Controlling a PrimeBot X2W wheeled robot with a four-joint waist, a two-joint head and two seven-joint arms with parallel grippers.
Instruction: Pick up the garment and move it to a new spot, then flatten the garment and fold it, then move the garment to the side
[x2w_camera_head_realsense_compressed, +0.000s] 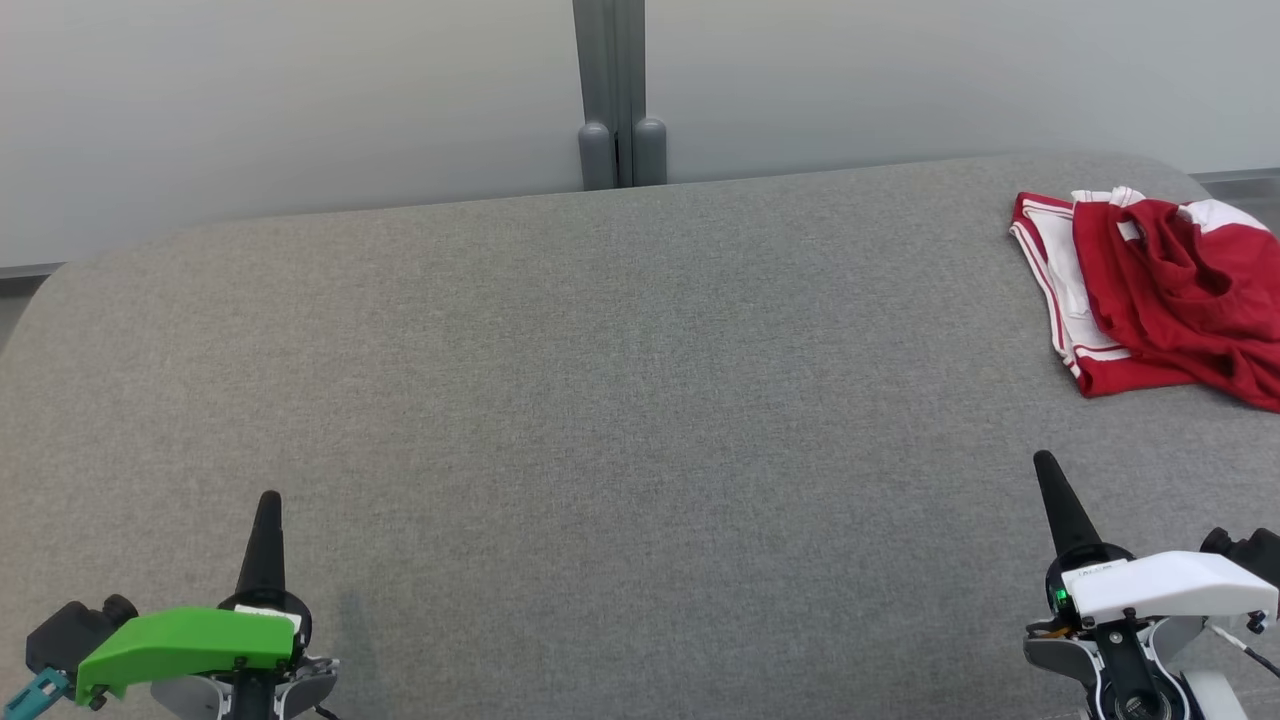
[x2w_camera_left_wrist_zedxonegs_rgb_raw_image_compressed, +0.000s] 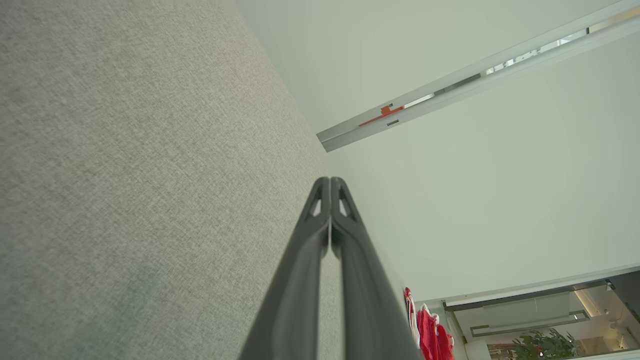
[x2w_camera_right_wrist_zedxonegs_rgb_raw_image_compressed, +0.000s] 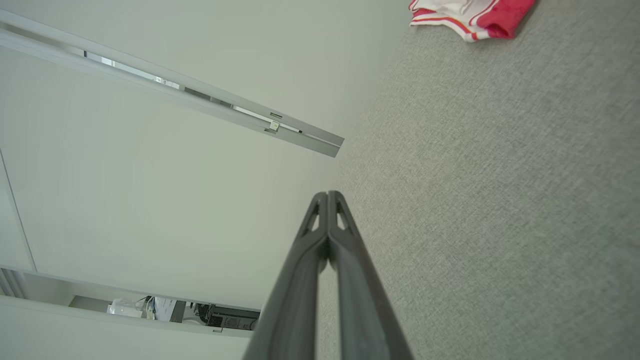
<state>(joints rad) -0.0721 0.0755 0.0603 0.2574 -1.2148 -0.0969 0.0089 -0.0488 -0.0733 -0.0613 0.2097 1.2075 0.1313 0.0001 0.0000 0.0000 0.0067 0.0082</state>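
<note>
garment (x2w_camera_head_realsense_compressed: 1150, 300): crumpled, far-right corner of table (x2w_camera_head_realsense_compressed: 600, 400) | I judge it light, limp | I'd pinch near hem | left claw (x2w_camera_head_realsense_compressed: 268, 505), right claw (x2w_camera_head_realsense_compressed: 1046, 466): pressed together, empty

Left gripper (x2w_camera_head_realsense_compressed: 268, 505): lower left of head view, 2 fingers (x2w_camera_left_wrist_zedxonegs_rgb_raw_image_compressed: 310, 240) pressed together along their length, pointing forward, nothing held. Green wrist housing (x2w_camera_head_realsense_compressed: 190, 645) sits behind it.

Right gripper (x2w_camera_head_realsense_compressed: 1047, 465): lower right, its 2 fingers likewise closed and empty, leaning slightly left, with white wrist housing (x2w_camera_head_realsense_compressed: 1165, 585) behind. Its tip appears slightly further forward than the left.

Arm pose behind the wrists cannot be judged.
</note>
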